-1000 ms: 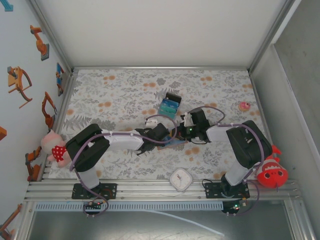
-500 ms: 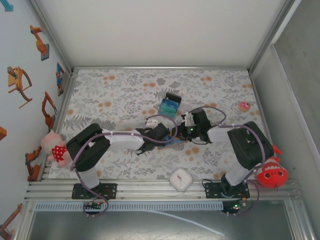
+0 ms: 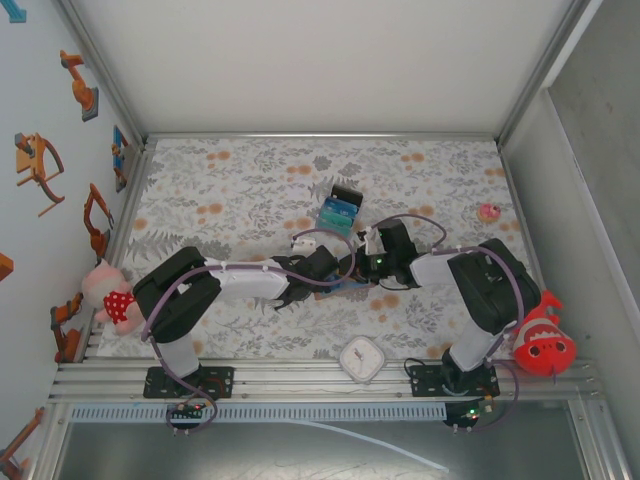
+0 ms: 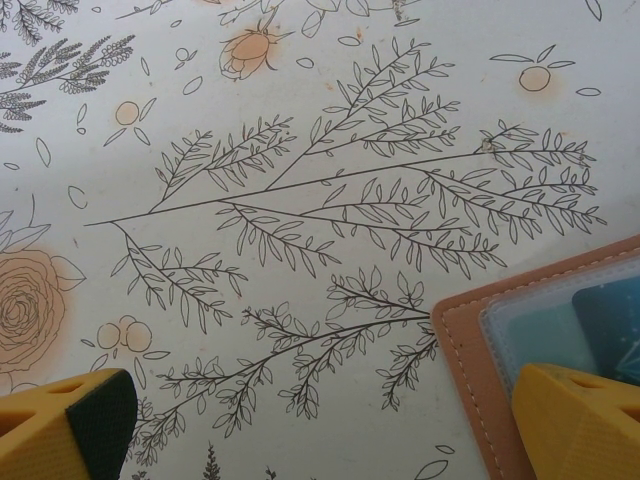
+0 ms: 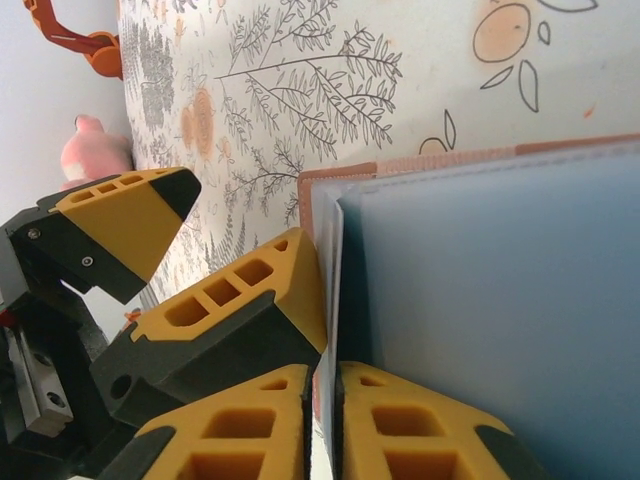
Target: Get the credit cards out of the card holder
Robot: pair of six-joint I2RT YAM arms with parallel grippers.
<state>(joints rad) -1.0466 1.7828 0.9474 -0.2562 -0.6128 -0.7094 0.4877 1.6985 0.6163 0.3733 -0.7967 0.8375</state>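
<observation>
Item: card holder (image 4: 465, 330), terracotta leather with a pale blue-grey lining, lying open on the floral cloth (image 4: 300, 150) between the two arms. It served as the reference for all entries below. Contents: one teal card (image 4: 612, 318) sat in its clear pocket, not yet drawn. Removed stock: credit cards (image 3: 337, 213), teal and light blue, stacked just beyond the holder's far side and apart from it, presumably set there to keep the working area free. Left gripper (image 4: 320, 420): jaws spread wide and holding nothing. One yellow finger pressed at the holder's corner and the other stood well off on the cloth, apparently to pin the wallet flat against any pull. Right gripper (image 5: 323, 372): jaws all but closed, pinching the thin edge of the holder's raised pale leaf, probably to lift it and expose the pocket. Whether a card lay inside that pinch could not be told. Unrelated: white square object (image 3: 361, 358), on the holder's near side, well apart.
</observation>
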